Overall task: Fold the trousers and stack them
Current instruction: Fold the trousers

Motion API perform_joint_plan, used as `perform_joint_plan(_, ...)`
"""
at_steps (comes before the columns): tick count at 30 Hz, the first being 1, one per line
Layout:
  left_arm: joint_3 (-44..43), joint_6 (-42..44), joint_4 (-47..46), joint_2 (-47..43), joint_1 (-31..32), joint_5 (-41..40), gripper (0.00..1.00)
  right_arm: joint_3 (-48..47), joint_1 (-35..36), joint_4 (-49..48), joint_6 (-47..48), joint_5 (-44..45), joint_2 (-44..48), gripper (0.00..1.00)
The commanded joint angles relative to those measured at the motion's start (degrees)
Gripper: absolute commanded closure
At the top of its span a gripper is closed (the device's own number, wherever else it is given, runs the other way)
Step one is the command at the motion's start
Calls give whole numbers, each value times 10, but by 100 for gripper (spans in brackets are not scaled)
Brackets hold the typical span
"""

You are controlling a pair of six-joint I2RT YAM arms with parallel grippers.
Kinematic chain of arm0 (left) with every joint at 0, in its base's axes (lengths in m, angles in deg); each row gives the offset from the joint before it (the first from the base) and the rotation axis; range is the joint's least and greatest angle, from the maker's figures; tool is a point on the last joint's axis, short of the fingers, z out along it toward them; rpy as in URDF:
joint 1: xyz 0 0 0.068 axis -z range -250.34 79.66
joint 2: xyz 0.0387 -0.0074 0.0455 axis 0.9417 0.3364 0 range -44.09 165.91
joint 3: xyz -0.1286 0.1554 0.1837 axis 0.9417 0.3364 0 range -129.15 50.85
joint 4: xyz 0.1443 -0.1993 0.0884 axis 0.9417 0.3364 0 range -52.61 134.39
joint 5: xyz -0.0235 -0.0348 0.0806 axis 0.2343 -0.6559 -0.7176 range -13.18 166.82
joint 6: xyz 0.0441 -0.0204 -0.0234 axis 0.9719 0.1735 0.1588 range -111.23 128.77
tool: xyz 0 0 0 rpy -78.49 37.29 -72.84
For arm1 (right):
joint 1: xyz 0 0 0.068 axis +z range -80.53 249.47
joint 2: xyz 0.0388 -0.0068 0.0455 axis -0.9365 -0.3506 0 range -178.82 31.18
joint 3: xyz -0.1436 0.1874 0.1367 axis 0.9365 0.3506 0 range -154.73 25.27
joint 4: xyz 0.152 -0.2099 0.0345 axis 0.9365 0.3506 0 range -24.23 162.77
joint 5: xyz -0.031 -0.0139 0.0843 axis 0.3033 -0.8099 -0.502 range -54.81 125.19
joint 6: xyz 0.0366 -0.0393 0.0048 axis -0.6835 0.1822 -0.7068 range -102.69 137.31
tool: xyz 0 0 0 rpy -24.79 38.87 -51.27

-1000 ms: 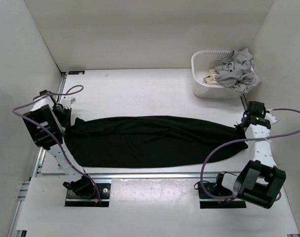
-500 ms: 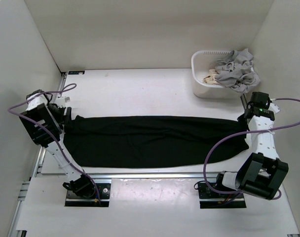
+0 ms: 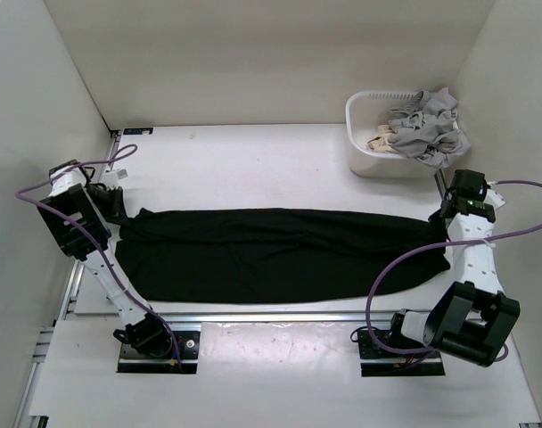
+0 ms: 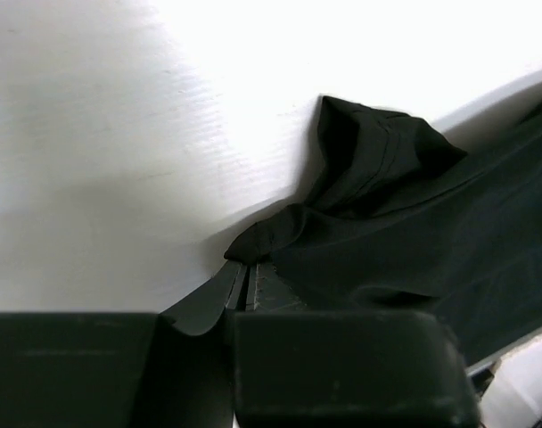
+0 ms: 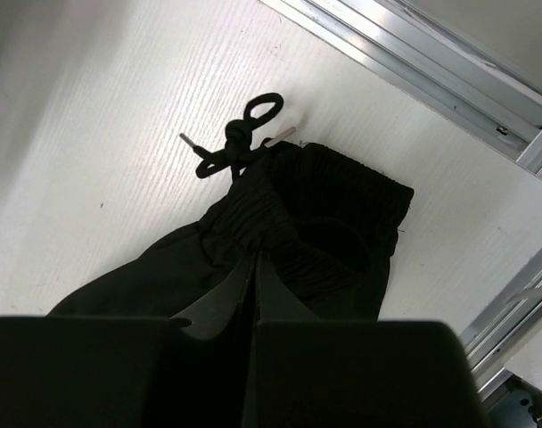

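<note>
The black trousers (image 3: 271, 254) lie stretched across the table, folded lengthwise, with the leg ends at the left and the waist at the right. My left gripper (image 3: 119, 209) is shut on the leg hem (image 4: 271, 234) at the left end. My right gripper (image 3: 442, 225) is shut on the elastic waistband (image 5: 280, 223) at the right end. The drawstring knot (image 5: 240, 134) is beyond the waist. The left end is held low and the right end higher, and the cloth between them is pulled fairly straight.
A white basket (image 3: 369, 143) stands at the back right with light grey garments (image 3: 427, 125) and a beige cloth (image 3: 382, 138) in it. Metal rails run along the table's right edge (image 5: 405, 49) and front edge (image 3: 271, 316). White walls close both sides.
Both grippers have moved slightly towards the back, and the trousers look much the same. The right end has gone up towards the basket side; the left end has barely moved.
</note>
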Motion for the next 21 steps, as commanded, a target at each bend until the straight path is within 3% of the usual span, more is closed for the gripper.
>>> perform_joint_plan(1, -6, 23, 19, -28, 4, 28, 86, -18, -3, -18, 8, 4, 5, 100)
perform_joint_plan(7, -139, -6, 7, -129, -3, 95, 86, -116, -45, -38, 3, -53, -39, 100)
perform_joint_plan(9, -145, -6, -1, -159, -3, 88, 86, -124, -62, -38, 3, -69, -39, 100)
perform_joint_plan(16, 16, 40, -13, -302, -34, 63, 86, -57, -123, -96, -8, -161, 23, 100)
perform_joint_plan(21, 144, 90, -13, -361, -52, 63, 86, 16, -123, -102, -16, -193, 58, 100)
